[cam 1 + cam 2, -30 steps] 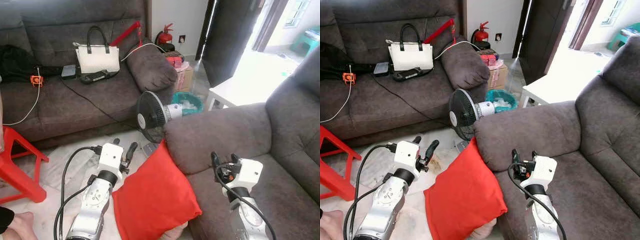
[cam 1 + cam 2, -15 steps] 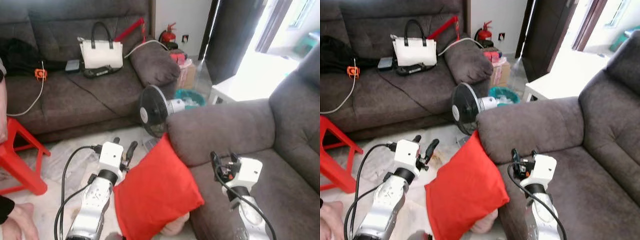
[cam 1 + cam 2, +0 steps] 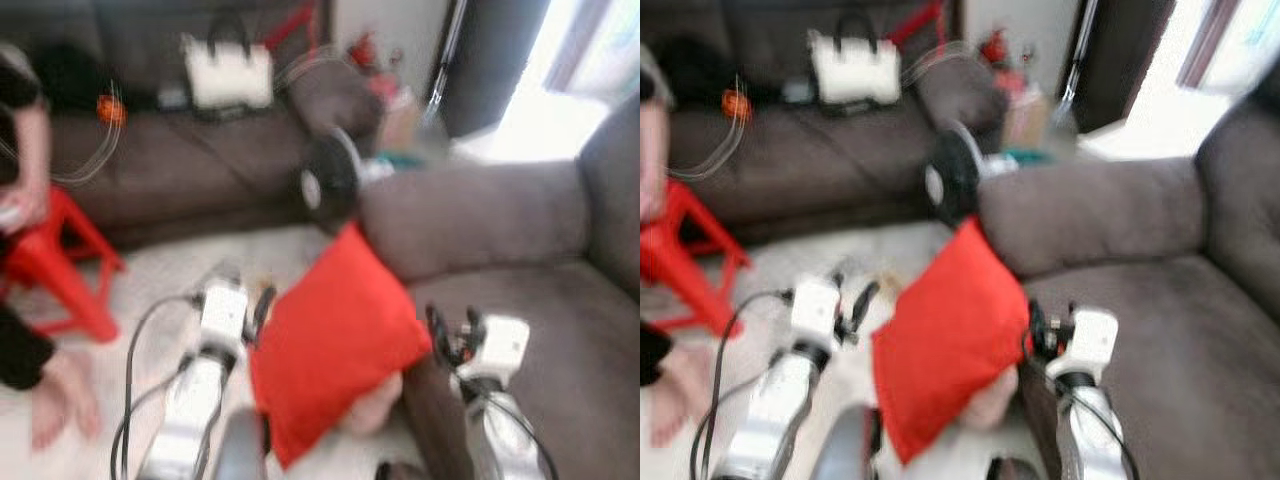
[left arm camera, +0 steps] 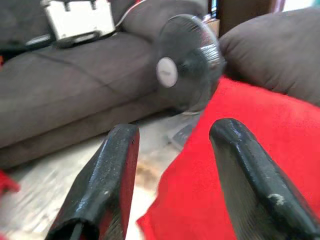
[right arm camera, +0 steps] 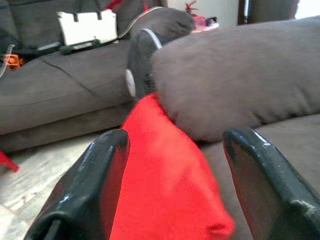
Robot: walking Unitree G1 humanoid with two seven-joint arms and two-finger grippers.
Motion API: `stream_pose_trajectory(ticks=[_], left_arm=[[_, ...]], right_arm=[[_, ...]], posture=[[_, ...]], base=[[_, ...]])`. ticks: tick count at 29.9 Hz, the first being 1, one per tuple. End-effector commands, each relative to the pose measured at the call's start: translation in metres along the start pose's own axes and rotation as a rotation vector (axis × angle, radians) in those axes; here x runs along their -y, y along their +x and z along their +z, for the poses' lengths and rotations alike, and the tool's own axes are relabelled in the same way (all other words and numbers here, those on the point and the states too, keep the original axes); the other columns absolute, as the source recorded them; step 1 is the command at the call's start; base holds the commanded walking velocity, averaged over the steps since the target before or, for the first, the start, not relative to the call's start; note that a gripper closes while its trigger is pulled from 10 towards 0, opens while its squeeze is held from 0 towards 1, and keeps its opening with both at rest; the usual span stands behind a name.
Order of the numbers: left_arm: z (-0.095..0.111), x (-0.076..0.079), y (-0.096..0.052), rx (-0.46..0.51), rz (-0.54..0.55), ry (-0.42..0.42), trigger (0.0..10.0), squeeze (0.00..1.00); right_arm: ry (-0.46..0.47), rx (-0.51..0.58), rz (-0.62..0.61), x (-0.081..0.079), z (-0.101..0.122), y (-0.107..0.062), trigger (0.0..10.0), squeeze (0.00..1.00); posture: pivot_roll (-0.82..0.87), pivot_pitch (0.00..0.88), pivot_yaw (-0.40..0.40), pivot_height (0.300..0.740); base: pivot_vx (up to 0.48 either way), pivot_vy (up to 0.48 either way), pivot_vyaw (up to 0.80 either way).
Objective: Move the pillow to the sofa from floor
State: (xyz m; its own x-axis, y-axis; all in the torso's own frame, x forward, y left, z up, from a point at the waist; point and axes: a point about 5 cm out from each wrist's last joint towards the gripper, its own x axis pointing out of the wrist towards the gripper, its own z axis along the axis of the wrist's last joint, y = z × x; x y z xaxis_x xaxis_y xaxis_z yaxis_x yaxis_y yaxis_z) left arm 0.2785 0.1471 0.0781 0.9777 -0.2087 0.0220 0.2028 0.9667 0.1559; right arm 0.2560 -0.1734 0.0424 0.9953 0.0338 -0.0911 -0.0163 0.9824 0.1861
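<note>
Shifting and blurring across head views, camera moving. Leaning against grey fabric sofa armrest (image 3: pixel 470 215): red square cushion pillow (image 3: pixel 335 345), on floor. Flanking pillow: left gripper (image 4: pixel 170 180), right gripper (image 5: pixel 175 185), both spread, holding nothing. Risking a missed grasp through blur.

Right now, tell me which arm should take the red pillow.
Probably left. The left gripper sits right at the red pillow's edge on the floor side, open. The right gripper is over the sofa seat, to the right of the pillow.
</note>
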Motion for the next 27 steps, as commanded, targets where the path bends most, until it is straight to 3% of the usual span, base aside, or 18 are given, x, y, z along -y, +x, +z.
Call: stream_pose_trajectory(ticks=[1, 12, 20, 27], left_arm=[[0.0104, 0.0018, 0.0067, 0.042, -0.009, 0.002, 10.0, 0.00], [0.0091, 0.0015, 0.0065, 0.038, -0.009, -0.001, 10.0, 0.00], [0.0087, 0.0023, 0.0067, 0.036, -0.010, 0.000, 10.0, 0.00], [0.0085, 0.0023, 0.0065, 0.036, -0.010, -0.004, 10.0, 0.00]], right_arm=[[-0.006, 0.005, -0.005, 0.0027, 0.0024, 0.0002, 10.0, 0.00], [-0.012, -0.024, 0.002, 0.0026, -0.0013, 0.0011, 10.0, 0.00], [-0.017, -0.035, 0.017, -0.0007, -0.0029, 0.0025, 10.0, 0.00], [-0.010, -0.012, 0.015, -0.0002, -0.0011, 0.0008, 10.0, 0.00]], posture=[[0.09, 0.055, -0.071, 0.617], [0.08, 0.056, -0.072, 0.617], [0.08, 0.057, -0.072, 0.567], [0.08, 0.058, -0.073, 0.567]], base=[[0.000, 0.000, 0.00], [0.000, 0.000, 0.00], [0.000, 0.000, 0.00], [0.000, 0.000, 0.00]])
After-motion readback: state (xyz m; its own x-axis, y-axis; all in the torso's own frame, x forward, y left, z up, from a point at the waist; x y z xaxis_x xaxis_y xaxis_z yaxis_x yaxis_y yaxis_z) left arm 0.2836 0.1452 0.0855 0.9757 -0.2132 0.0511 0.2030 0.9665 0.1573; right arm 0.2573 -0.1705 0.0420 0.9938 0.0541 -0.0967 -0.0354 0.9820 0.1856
